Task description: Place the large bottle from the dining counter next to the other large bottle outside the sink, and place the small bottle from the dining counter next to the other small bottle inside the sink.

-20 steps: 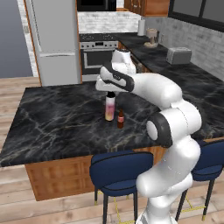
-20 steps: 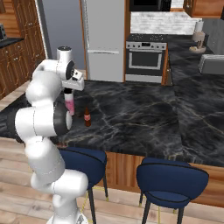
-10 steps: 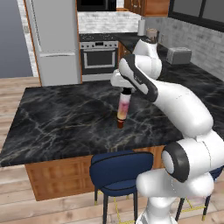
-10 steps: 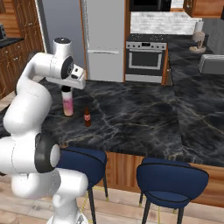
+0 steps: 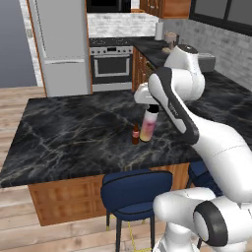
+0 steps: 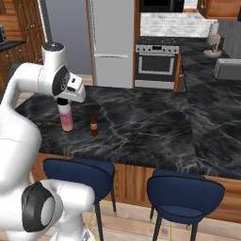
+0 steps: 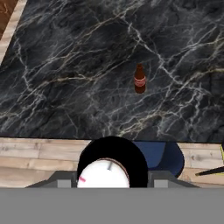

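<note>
Left base: gripper [image 5: 149, 105] clamped the large bottle [image 5: 148, 126] at its cap, upright over the counter [image 5: 69, 128], apparently for carrying | Right base: large bottle [image 6: 66, 117] near counter edge, small bottle [image 6: 94, 126] just beside, unheld | Hand: large bottle's cap [image 7: 105, 173] centred between jaws; small bottle [image 7: 139, 79] stood apart.

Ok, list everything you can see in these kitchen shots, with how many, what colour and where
large bottle: one, pink with white top, upright above the dining counter, held in the gripper
small bottle: one, dark brown, upright on the counter beside the large bottle, apart from it
stools: two, navy blue, at the counter's near edge
refrigerator: one, grey, back wall
oven: one, steel, beside the refrigerator
toaster: one, grey, far counter
gripper: one, around the large bottle's top
</note>
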